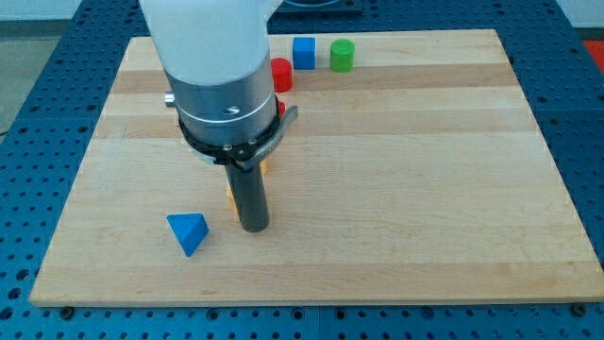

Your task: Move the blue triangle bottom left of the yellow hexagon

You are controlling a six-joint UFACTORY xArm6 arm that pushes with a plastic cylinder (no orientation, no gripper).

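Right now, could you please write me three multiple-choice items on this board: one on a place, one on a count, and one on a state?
1. Where is the blue triangle relative to my tip?
A. To the view's left
B. To the view's right
C. Toward the view's top

2. How many blue blocks show?
A. One
B. Two
C. Three

3. Is my tip touching the blue triangle?
A. Yes, pressed against it
B. No, bare wood lies between them
C. It rests on top of it

Answers:
1 A, the triangle sits left of the rod's end.
2 B, the triangle and a blue cube near the top edge.
3 B, a gap of board shows between them.
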